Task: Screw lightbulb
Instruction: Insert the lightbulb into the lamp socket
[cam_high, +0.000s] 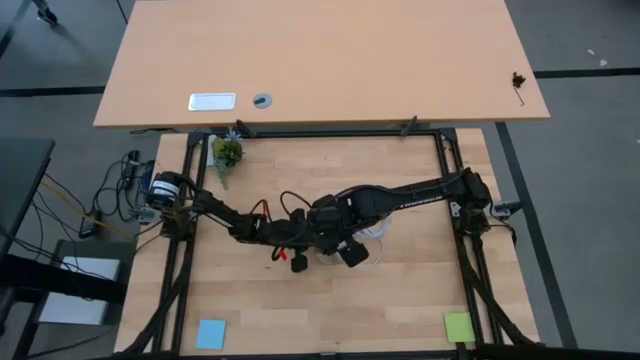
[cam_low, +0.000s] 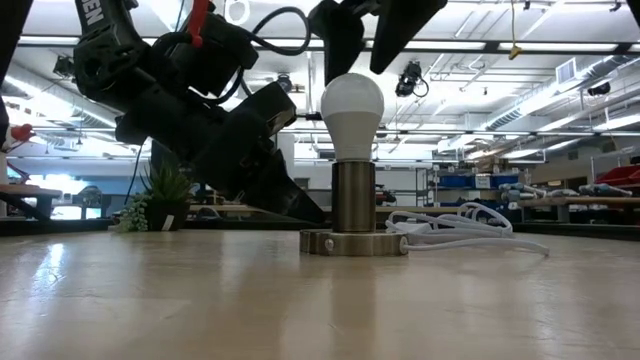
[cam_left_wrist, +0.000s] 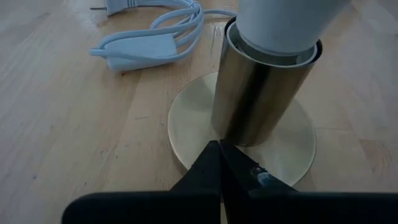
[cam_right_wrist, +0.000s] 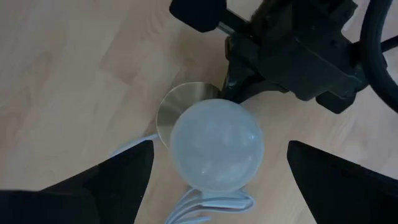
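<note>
Standing lightbulb (cam_low: 351, 104) in socket (cam_low: 353, 196), right pincer (cam_right_wrist: 214, 163) spread above

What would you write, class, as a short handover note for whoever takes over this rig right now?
Left gripper: shut, tips pressed on the brass base disc, steadying the socket.
Right gripper: open, above the lightbulb, fingers either side, not touching.
Done: bulb stands upright in the socket.
Left: how tight it is cannot be seen; probably grip and turn further.
White cable lies beside the base.

Grey floor (cam_high: 580, 150) around the rig, second light-wood desk (cam_high: 330, 60) behind it. Potted plant (cam_low: 160, 195) at the rear, ceiling strip lights (cam_low: 470, 40), shelving (cam_low: 480, 185) at the back.
</note>
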